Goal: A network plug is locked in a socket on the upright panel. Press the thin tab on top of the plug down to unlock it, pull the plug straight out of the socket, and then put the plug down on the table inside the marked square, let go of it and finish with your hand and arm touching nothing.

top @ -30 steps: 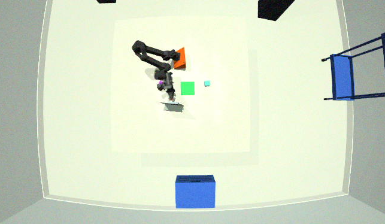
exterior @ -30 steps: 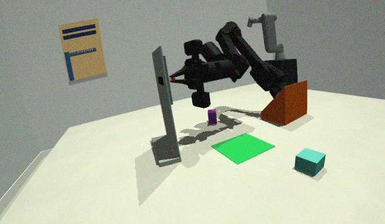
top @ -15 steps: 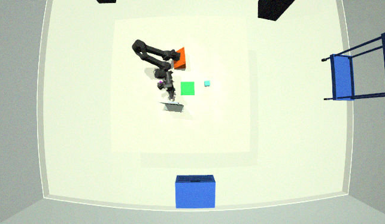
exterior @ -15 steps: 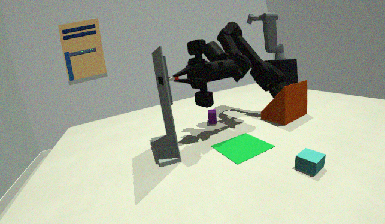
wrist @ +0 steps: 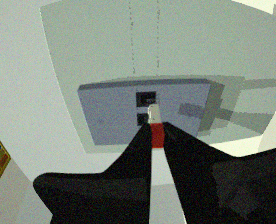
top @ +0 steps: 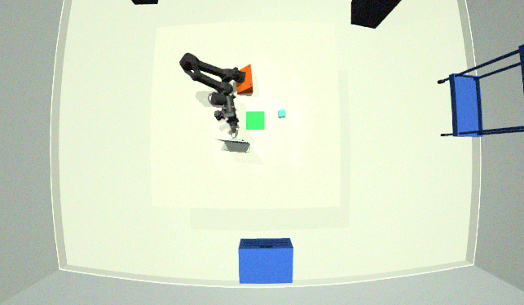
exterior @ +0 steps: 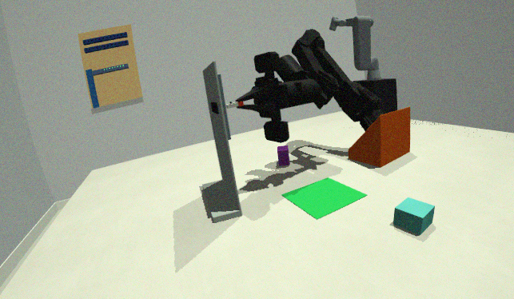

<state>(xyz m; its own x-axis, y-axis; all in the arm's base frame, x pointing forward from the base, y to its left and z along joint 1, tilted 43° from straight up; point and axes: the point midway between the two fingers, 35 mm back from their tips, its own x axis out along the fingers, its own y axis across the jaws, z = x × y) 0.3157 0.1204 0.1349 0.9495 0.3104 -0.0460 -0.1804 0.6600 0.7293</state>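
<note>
Top view: the gripper (top: 234, 132) is seen just short of the upright panel (top: 235, 144), beside the green marked square (top: 255, 120). Exterior view: the plug (exterior: 235, 104) is held clamped between nearly closed fingers, its tip just clear of the socket (exterior: 215, 107). Wrist view: the plug's red tab (wrist: 158, 135) is pinched between the jaws, facing the dark socket opening.

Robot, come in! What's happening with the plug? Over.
Gripper shut on plug. Plug out of socket, held just off the panel. Purple cylinder below; green square unoccupied.
</note>
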